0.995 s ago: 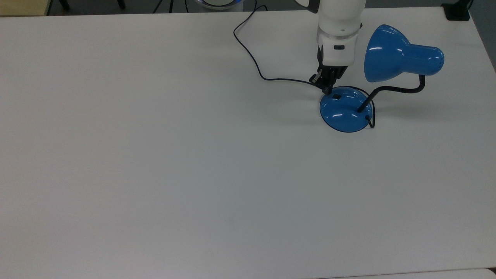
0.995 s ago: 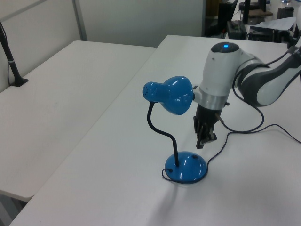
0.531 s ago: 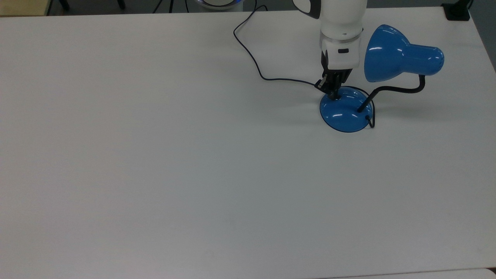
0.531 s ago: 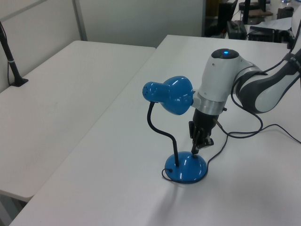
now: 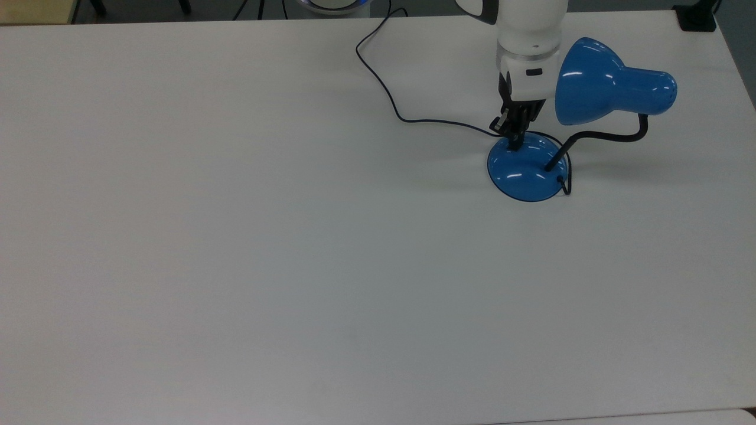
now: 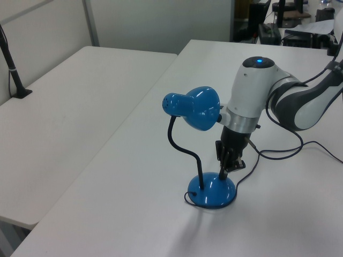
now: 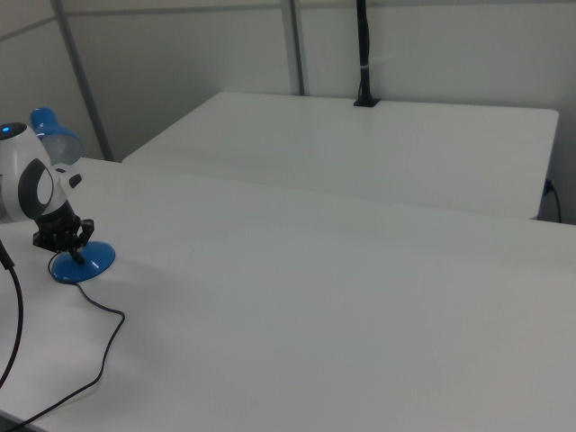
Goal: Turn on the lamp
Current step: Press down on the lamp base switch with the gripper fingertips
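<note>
The lamp stands on the white table (image 5: 236, 236) at the top view's right. It has a glossy blue shade (image 5: 596, 82), a black gooseneck (image 5: 602, 137) and a round blue base (image 5: 527, 171). My gripper (image 5: 515, 143) points down with its fingers shut together, the tips touching the far left part of the base where the switch sits, so the switch is hidden. In the left view the gripper (image 6: 223, 174) meets the base (image 6: 213, 193) just beside the gooseneck's foot. The right view shows the gripper (image 7: 70, 247) on the base (image 7: 90, 263). I see no glow from the shade.
The lamp's thin dark cord (image 5: 384, 88) runs from the base across the table to its far edge, close to my arm. A second white table (image 6: 64, 107) stands alongside. A black clamp (image 5: 697, 18) sits on the far right corner.
The gripper has moved toward the top view's right and lowered onto the lamp base, covering the black switch that showed one second ago. The lamp has not moved.
</note>
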{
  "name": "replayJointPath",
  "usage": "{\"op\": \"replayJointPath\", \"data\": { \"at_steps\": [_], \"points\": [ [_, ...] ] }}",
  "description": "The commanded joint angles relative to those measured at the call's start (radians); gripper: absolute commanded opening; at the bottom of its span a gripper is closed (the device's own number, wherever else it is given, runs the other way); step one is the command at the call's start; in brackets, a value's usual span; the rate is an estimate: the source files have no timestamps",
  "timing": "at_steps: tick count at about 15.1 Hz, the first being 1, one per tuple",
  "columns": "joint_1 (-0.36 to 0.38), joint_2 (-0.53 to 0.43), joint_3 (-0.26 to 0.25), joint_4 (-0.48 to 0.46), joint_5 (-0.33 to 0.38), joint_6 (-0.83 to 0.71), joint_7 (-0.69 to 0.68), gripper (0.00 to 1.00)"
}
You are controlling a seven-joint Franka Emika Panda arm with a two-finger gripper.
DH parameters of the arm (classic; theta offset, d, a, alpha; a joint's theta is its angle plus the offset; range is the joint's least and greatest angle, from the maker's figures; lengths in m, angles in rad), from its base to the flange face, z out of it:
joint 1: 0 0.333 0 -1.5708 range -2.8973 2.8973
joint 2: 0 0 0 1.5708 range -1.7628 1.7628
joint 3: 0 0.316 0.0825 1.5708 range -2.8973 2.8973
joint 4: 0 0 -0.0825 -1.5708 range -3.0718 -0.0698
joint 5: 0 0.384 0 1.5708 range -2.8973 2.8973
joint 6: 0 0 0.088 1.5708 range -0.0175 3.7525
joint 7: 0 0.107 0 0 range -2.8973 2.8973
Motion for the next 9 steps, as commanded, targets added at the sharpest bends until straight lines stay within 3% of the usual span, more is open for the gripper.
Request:
{"op": "replayJointPath", "data": {
  "at_steps": [1,9],
  "points": [
    [-0.011,0.018,0.014,0.022,0.001,0.022,-0.022,0.00],
    [-0.013,0.089,0.014,0.028,-0.002,0.084,-0.027,0.00]
  ]
}}
